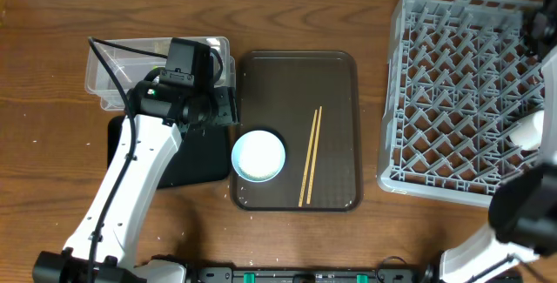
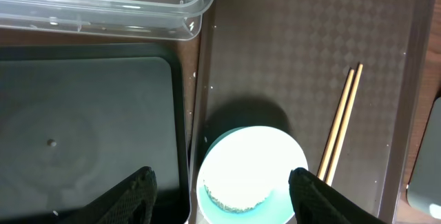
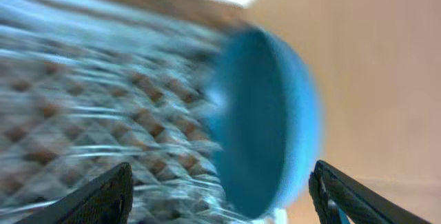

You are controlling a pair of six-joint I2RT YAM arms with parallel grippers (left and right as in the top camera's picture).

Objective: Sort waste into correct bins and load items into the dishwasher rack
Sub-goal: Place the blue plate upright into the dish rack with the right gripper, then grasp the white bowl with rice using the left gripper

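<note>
White left arm (image 1: 130, 174), black joints (image 1: 178, 100), black claw fingers (image 2: 134, 196)

Overhead, the light is even and the view sharp, with only faint shadows around the brown serving tray (image 1: 335, 83). From the left wrist, the white bowl (image 2: 251, 176) glares, overexposed, casting a dark shadow above it. The right wrist view is motion-blurred, smearing the blue bowl (image 3: 265, 120) and grey rack (image 3: 103, 114).

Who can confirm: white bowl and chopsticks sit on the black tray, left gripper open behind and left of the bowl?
Wrong tray. The overhead view shows the white bowl and chopsticks on the brown serving tray; the black tray lies beside it. The left gripper is open behind and left of the bowl.
</note>
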